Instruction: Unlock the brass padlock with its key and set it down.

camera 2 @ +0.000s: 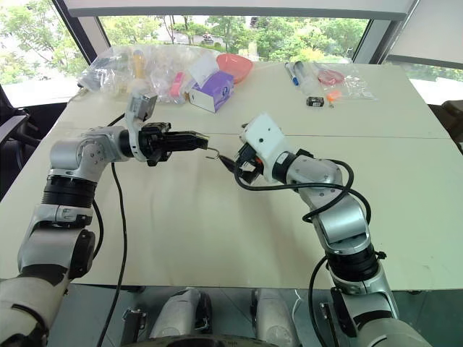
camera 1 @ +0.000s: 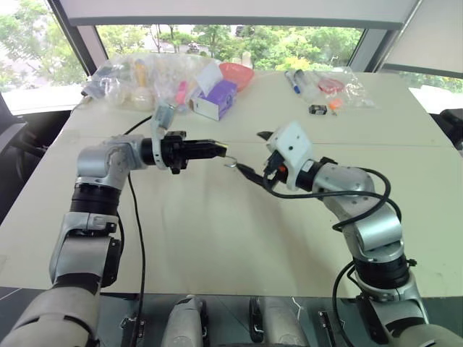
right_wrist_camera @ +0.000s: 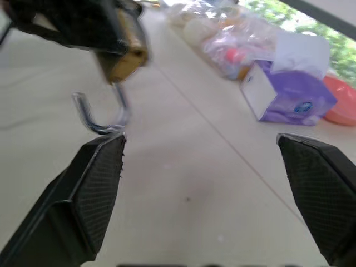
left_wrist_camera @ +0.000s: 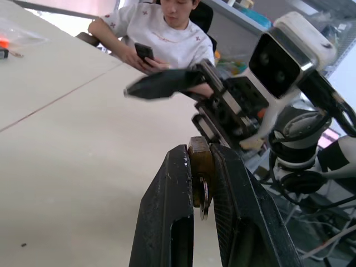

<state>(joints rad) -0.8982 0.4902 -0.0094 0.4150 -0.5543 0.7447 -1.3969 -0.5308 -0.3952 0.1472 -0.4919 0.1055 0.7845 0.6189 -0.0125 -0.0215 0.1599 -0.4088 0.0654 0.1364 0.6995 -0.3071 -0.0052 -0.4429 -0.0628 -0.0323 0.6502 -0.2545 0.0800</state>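
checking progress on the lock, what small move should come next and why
Probably close the right gripper on the shackle to take the padlock over from the left. Its fingers are shut on the brass body, and the shackle already hangs swung open. The right gripper is open, holding nothing, beside the shackle.

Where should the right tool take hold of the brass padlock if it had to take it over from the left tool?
Probably the shackle: the left tool is shut on the brass padlock body, leaving only the swung-open silvery hook hanging free below. The open right tool sits just under it, so rising from beneath and closing across the hook's bend looks most workable.
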